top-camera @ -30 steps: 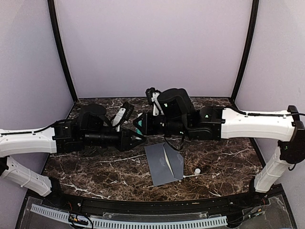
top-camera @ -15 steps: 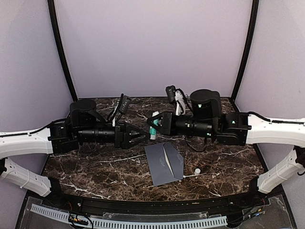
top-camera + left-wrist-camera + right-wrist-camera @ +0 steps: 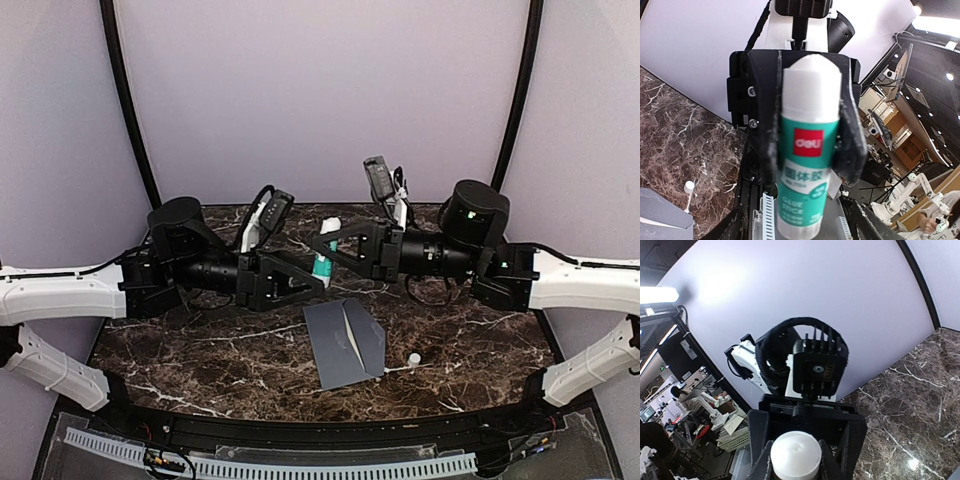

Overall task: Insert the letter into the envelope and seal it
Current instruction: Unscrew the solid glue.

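Right tool [image 3: 330, 246] is clamped on a glue stick [image 3: 322, 266], held in the air at twelve o'clock of the envelope [image 3: 335, 358]. The envelope lies flat on the table [image 3: 200, 350], a cream sliver of the letter [image 3: 353, 340] showing at its flap, which looks unsealed. A small white cap [image 3: 414, 358] sits at its three o'clock. Further out, left tool [image 3: 311, 282], fingers apart, faces the stick from nine o'clock without gripping. This looks like a handover. If the right lets go before the left closes, the stick drops and could smear or shift the envelope.

Glue stick [image 3: 326, 252] above marble table [image 3: 200, 350]; small white cap [image 3: 414, 358] on it.
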Available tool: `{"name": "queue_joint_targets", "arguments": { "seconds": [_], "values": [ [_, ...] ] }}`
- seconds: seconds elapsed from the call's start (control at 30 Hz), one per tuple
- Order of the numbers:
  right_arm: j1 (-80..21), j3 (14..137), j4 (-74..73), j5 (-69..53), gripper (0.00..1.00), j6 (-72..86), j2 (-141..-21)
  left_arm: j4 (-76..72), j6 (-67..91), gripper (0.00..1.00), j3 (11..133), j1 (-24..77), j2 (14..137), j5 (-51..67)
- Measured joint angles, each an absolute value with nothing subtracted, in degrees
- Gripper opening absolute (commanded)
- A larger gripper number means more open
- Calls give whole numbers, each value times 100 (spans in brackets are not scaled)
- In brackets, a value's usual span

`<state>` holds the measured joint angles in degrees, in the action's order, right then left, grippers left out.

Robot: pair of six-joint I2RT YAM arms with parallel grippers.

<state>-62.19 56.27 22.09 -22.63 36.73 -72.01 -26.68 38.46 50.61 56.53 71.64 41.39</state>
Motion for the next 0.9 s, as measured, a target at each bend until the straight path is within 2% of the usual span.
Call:
{"name": "queue_joint_targets", "arguments": {
  "seconds": [0.1,0.2,0.57,0.6,0.7,0.77,0.9],
  "values": [
    [-6219,5616,2502,-2528,13,3715,-7207,-2825,3931,62,5063,5653,7220,4292],
    [-6219,5616,2707,-2700,12,3758,-7223,-2917,3997,50,5063,5653,7223,4353],
    [-6219,5618,2825,-2967,12,3824,-7404,-3308,4154,30,5065,5653,7231,4429],
    [-6219,5618,2823,-2976,12,3824,-7406,-3330,4158,30,5065,5653,7238,4436],
    [-6219,5618,2825,-2969,12,3824,-7406,-3374,4167,42,5065,5653,7262,4462],
    [-6219,5618,2818,-2943,12,3824,-7406,-3391,4189,46,5063,5653,7275,4486],
    [-6219,5618,2803,-2869,11,3822,-7404,-3398,4224,46,5063,5653,7297,4519]
  ]
}}
